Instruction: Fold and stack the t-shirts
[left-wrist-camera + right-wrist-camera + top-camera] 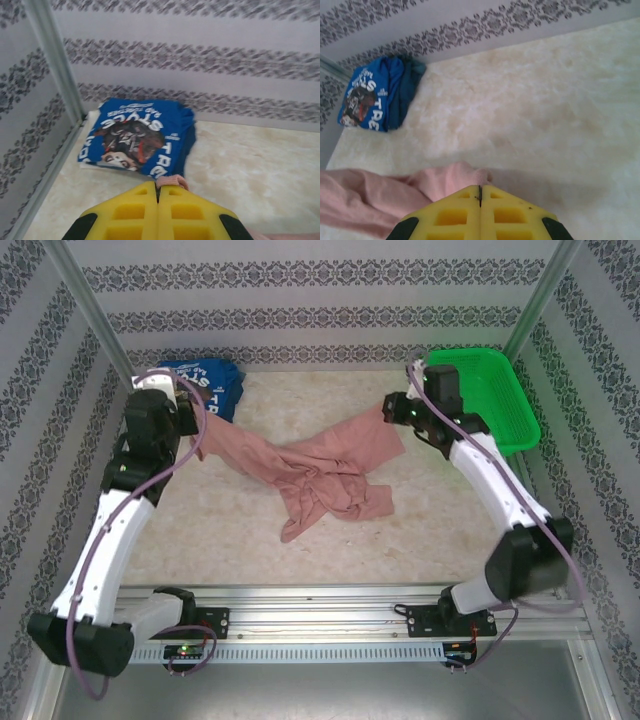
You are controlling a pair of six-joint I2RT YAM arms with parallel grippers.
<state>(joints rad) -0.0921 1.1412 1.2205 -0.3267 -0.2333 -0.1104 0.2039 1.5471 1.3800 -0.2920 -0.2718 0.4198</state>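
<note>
Cloth was stretched between both arms: the pink t-shirt (320, 475) lay crumpled across the middle of the table (440, 530), one end drawn out toward 10 o'clock and the other toward 2 o'clock in the top view. The left gripper (196, 418) was clenched on the 10 o'clock end. In its wrist view the yellow fingers (130, 215) met flush, with a small fold of pink fabric pinched at their tips. The right gripper (393, 412) was likewise clamped on the 2 o'clock end, and its wrist view showed pink cloth bunched against the closed fingertips and trailing off toward 8 o'clock. The blue t-shirt (208, 388) sat folded in the table's 11 o'clock corner, white lettering and dark graphic facing up, just beyond the left gripper. A green basket (515, 415) stood at 1 o'clock, close beside the right arm's wrist.
</note>
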